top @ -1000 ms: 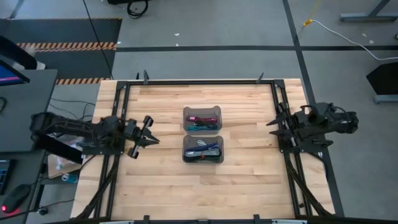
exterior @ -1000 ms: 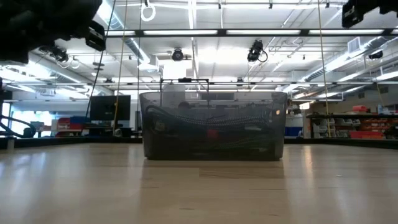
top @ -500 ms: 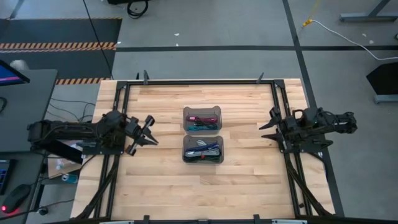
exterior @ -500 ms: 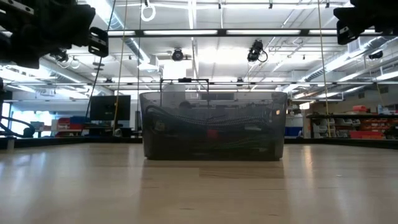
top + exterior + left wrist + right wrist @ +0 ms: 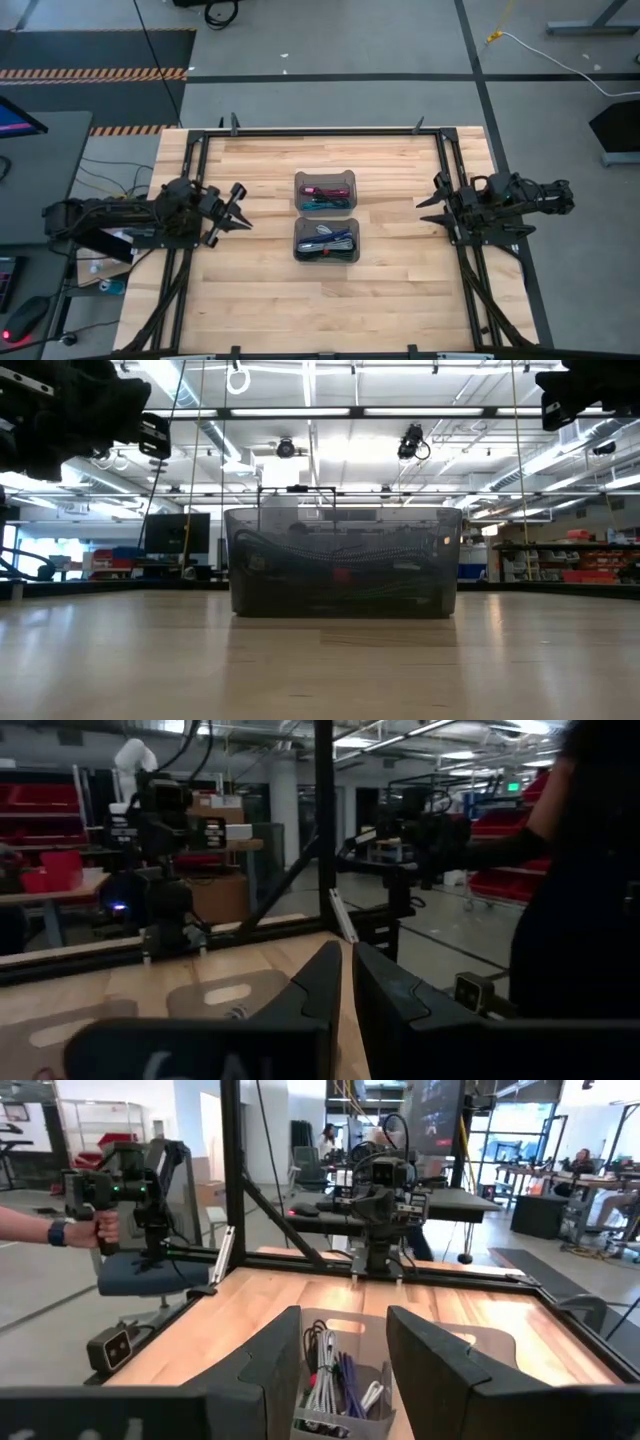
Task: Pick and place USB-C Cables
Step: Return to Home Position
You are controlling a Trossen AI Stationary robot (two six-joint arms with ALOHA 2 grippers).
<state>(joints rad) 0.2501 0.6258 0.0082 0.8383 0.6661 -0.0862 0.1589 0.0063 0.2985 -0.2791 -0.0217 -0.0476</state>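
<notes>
Read the high view as a clock face, with the far edge of the counter (image 5: 400,300) at 12. Two translucent bins stand at its middle, just beside each other: the far bin (image 5: 325,175) toward 12 and the near bin (image 5: 297,240) toward 6. The USB-C cables (image 5: 330,240) lie inside them. You can make out magenta and teal bundles in the far bin, and white, purple and grey ones in the near bin. Every cable that shows is in a bin, and neither tool carries one.

Your left tool (image 5: 232,208) hangs at 9 o'clock of the bins, well apart from them, pointing toward 3. Its wrist view shows the fingers (image 5: 318,982) drawn together with only a sliver between them and nothing in the pinch, so call it clenched and empty. Your right tool (image 5: 432,205) hangs at 3 o'clock, also well apart, pointing toward 9. Its fingers (image 5: 283,1355) stand part open, released, framing the near bin from a distance.

From this I judge the sorting finished and the step in hand to be the return to rest. The next move calls for no grasp. Fold each arm back toward its own base, left toward 9 and right toward 3, and keep both tools off the bins. In the level view the near bin hides the far one, so check the pair from above.
</notes>
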